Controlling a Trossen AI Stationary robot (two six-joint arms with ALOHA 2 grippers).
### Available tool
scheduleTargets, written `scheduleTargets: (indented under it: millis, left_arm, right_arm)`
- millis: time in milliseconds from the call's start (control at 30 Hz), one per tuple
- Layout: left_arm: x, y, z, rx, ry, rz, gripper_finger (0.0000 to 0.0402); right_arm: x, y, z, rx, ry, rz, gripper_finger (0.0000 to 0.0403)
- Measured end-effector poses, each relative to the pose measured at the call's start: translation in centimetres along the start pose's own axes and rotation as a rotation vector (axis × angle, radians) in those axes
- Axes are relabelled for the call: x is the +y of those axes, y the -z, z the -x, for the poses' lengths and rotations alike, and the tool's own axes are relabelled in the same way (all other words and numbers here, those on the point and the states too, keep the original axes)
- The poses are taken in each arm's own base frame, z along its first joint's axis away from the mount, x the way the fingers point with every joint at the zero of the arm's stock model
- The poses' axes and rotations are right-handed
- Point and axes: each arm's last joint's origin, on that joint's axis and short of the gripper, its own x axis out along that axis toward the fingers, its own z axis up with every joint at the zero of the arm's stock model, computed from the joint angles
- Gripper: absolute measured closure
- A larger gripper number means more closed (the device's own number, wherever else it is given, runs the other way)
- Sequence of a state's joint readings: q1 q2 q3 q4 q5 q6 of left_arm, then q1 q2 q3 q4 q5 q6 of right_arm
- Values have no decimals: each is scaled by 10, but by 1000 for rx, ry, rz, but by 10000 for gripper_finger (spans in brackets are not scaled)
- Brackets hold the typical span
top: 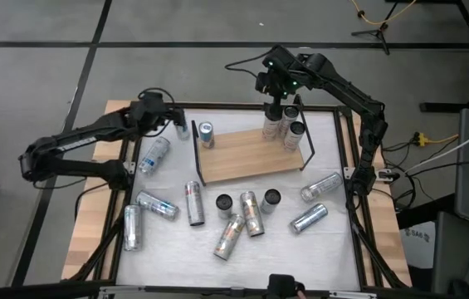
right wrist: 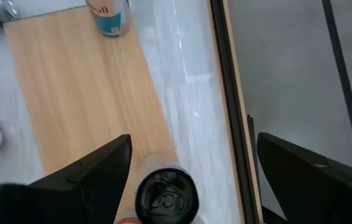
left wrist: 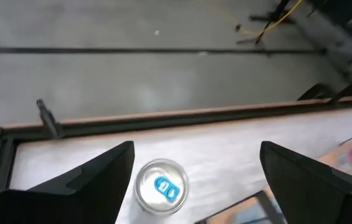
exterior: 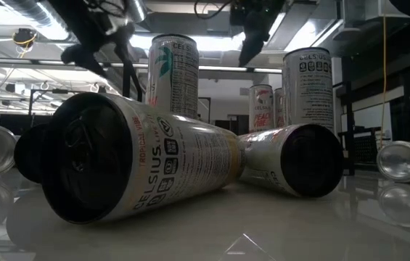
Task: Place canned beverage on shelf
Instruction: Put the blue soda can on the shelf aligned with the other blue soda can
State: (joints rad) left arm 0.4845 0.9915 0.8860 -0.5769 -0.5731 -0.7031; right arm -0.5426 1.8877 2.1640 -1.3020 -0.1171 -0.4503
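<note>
From my station I see the white bench [top: 334, 241] carrying the wooden shelf [top: 246, 156] toward its far side. On the shelf stand one blue-topped can [top: 207, 133] at its left end and three cans [top: 282, 126] clustered at the right. About ten cans [top: 242, 212] lie or stand scattered directly on the bench.

— From where do we look in the high view?
— Straight down on the whole table [top: 334, 249], far enough to see the shelf [top: 246, 155] entire.
— And the low view?
— We sit at tabletop level, very near a fallen can [exterior: 128, 159], facing across to the room beyond.
— The wrist views?
— Both look down, close. The left one sits above a blue-tabbed can [left wrist: 161, 185] on the bench, left of the shelf; the right one above the shelf's board.
</note>
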Motion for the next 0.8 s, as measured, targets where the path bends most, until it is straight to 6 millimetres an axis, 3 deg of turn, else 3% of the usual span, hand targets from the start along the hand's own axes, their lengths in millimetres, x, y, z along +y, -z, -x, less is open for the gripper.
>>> scheduleTargets:
  millis: [433, 800]
  left_arm:
    - [-15, 33, -57, 184, -172, -40, 61]
    - [-15, 41, -66, 200, -240, 3, 61]
  right_arm:
    - [0, 0, 0, -3, -7, 0, 63]
    - [0, 0, 0, -3, -7, 0, 63]
